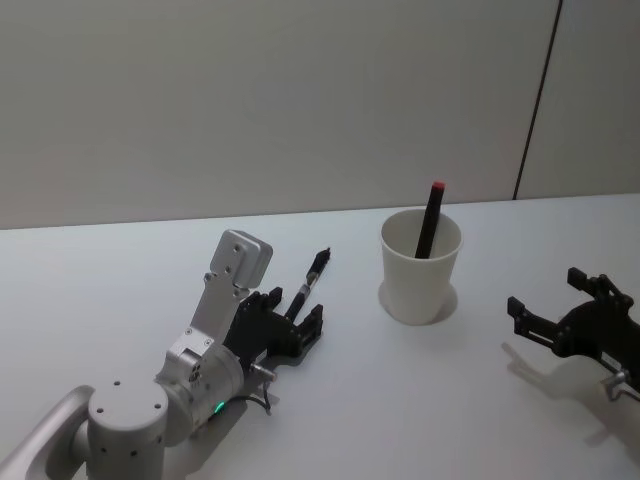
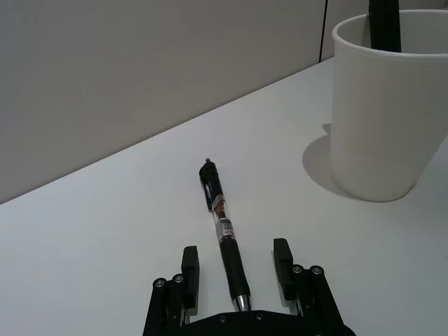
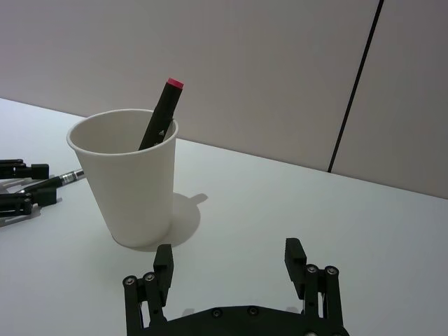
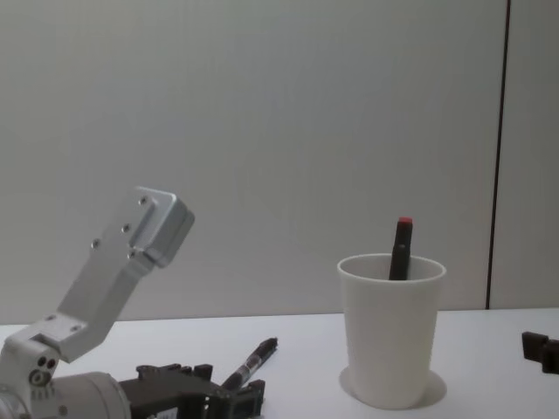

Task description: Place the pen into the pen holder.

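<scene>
**A:** Pen (image 2: pixel 224 234) first: where do we have it?

**B:** We see it lying flat on the bench (image 1: pixel 120 300), to the left of the cup (image 1: pixel 420 275) and apart from it. Its metal tip points back toward the left arm. Its clip end points away, toward the wall (image 1: pixel 250 100).

**A:** And the left end effector (image 1: pixel 296 303)?

**B:** It is low over the bench with its fingers apart, one on each side of the pen's tip end. In the left wrist view we see bare bench between each finger and the barrel, so nothing is clamped.

**A:** What do we make of the cup?

**B:** It stands upright on the bench, white, with a rolled rim. A black marker (image 1: pixel 431 218) with a red cap stands in it and leans against the rim. The cap rises well above the rim.

**A:** And the right end effector (image 1: pixel 545 292)?

**B:** We find it to the right of the cup and apart from it, low over the bench. Its fingers are spread wide and hold nothing. Its wrist view looks out between those fingers at bare bench, with the cup off to the left. Beyond the cup we catch the pen lying between the left fingers.
</scene>
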Controlling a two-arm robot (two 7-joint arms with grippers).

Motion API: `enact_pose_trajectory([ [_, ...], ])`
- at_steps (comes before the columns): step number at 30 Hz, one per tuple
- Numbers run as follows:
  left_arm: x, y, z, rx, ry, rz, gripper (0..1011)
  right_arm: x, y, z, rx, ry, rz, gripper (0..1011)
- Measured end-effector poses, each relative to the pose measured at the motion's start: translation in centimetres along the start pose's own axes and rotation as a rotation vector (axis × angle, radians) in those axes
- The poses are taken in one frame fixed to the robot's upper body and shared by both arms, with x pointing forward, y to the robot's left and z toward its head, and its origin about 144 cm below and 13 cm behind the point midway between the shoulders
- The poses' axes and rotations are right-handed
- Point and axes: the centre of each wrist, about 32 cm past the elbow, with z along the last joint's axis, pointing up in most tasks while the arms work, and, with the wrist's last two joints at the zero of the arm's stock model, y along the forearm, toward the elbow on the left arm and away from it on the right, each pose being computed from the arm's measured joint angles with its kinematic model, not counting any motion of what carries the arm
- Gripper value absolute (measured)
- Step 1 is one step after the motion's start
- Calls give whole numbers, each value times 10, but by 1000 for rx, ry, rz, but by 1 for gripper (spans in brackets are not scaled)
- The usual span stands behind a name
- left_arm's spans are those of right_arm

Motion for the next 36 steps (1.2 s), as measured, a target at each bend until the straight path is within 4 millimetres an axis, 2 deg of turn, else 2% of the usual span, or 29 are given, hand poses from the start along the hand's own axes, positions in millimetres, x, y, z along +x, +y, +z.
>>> enact_pose_trajectory([
  [36,0,0,0,2,0,1,420,0,0,0,0,0,0,1001],
])
